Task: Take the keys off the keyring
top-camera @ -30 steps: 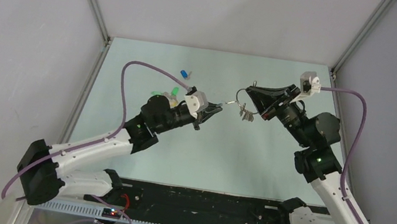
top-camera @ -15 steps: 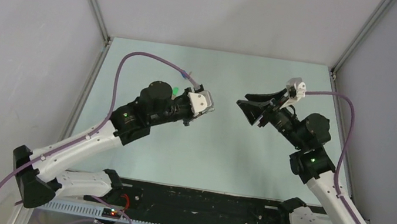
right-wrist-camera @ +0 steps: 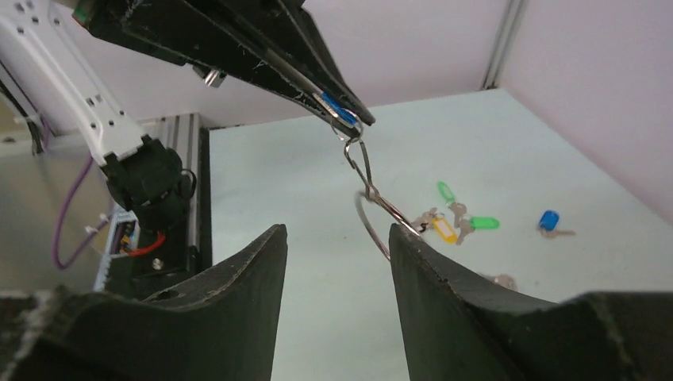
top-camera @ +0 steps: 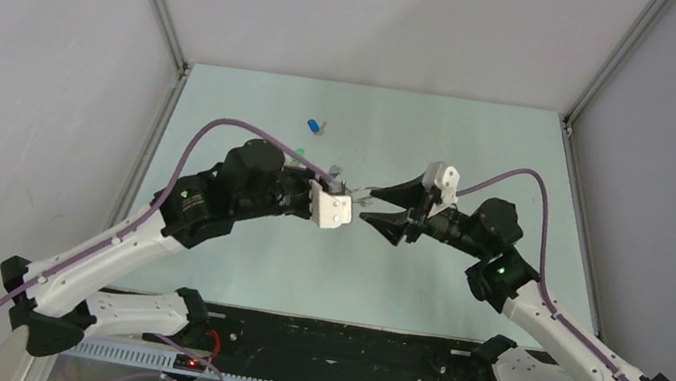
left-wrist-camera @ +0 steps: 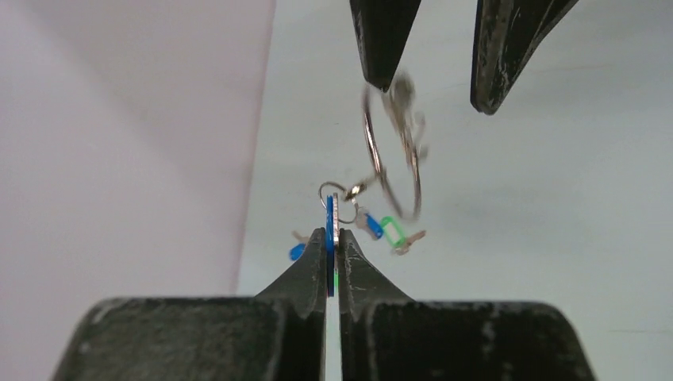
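My left gripper [left-wrist-camera: 332, 236] is shut on a flat blue-capped key [left-wrist-camera: 329, 222], seen edge-on. A small ring above that key links to the large silver keyring [left-wrist-camera: 367, 143], which dangles blurred with some silver keys on it. In the right wrist view the keyring [right-wrist-camera: 369, 225] hangs from the left gripper [right-wrist-camera: 353, 119]. Its lower loop lies between the fingers of my open right gripper [right-wrist-camera: 336, 230]. I cannot tell whether the ring touches a finger. In the top view both grippers, left [top-camera: 351, 192] and right [top-camera: 382, 207], meet at mid-table.
Loose keys and tags lie on the pale green table: a blue-capped key [top-camera: 314, 126] at the back and a green one [top-camera: 300, 156] by the left arm. The right wrist view shows a yellow tag [right-wrist-camera: 443, 231], a green tag [right-wrist-camera: 482, 223] and plain silver keys [right-wrist-camera: 496, 280].
One second ago the ring hung between both grippers further back. The left one drew back, then the right one followed and met it at mid-table. The ring now hangs from the left gripper and the right is open.
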`<action>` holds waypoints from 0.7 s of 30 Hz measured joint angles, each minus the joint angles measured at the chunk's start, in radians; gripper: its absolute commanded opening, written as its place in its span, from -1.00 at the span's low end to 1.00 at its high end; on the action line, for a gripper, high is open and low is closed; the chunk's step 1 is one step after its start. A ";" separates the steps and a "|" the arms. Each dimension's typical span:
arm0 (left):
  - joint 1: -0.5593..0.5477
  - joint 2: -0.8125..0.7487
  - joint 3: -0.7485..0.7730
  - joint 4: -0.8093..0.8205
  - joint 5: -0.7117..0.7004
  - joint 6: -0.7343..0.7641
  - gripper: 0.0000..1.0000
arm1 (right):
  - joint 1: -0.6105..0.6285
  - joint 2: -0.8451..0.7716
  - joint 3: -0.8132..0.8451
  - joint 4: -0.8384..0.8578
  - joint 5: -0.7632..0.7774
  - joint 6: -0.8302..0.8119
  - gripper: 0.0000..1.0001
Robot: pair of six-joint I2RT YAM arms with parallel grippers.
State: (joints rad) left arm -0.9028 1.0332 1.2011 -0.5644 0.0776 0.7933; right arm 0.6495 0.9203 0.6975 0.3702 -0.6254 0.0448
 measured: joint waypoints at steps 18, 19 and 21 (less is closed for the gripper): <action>-0.101 -0.058 -0.028 -0.049 -0.176 0.542 -0.99 | 0.087 0.119 0.000 0.190 -0.004 -0.170 0.16; -0.101 -0.058 -0.028 -0.049 -0.175 0.552 -1.00 | 0.089 0.127 0.000 0.193 -0.010 -0.171 0.15; -0.102 -0.059 -0.028 -0.049 -0.171 0.564 -1.00 | 0.093 0.143 0.001 0.200 -0.013 -0.172 0.14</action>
State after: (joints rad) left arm -1.0046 0.9745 1.1732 -0.6136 -0.0937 1.3571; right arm 0.7425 1.0630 0.6983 0.5705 -0.6388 -0.1276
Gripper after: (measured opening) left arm 0.033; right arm 0.578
